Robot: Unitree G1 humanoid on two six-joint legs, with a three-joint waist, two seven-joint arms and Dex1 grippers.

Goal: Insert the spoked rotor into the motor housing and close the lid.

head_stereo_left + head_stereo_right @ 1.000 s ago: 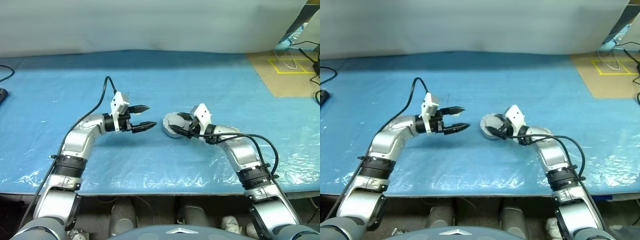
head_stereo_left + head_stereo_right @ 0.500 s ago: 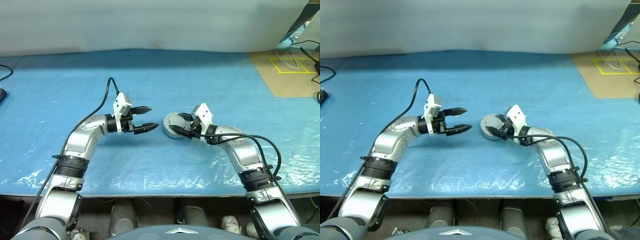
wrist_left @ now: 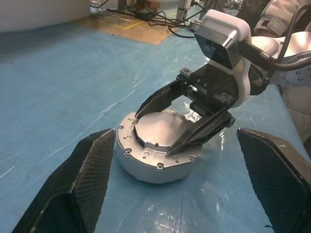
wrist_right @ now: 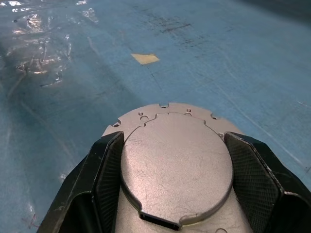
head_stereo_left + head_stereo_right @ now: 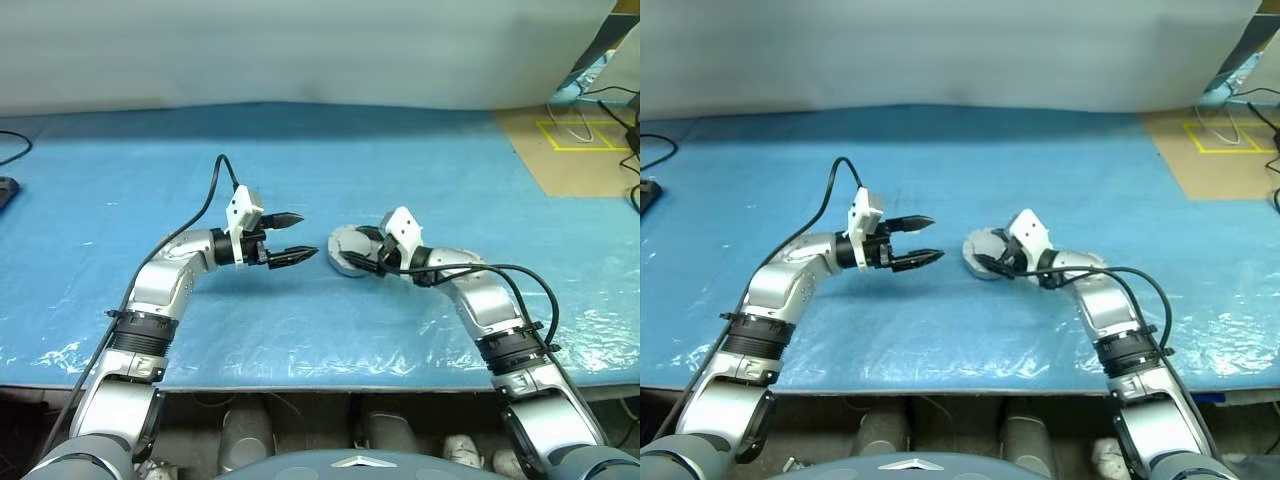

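We find the motor housing [image 3: 154, 154] on the blue sheet [image 5: 420, 170] with the lid [image 4: 177, 162] seated on top. Over the last second nothing shifted: the right gripper [image 3: 167, 128] stays spread astride the lid, the left gripper [image 5: 292, 236] waits open nearby. Closure looks nearly done. The spoked rotor, presumably inside, is hidden.

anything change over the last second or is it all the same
Almost nothing. The left pincer shows slightly further right than a second ago, though the whole view shifted too, so that may be the camera; its fingers are open and empty, apart from the motor housing. The right pincer stayed with its fingers straddling the lid seated on the housing. The housing stayed put on the blue sheet.
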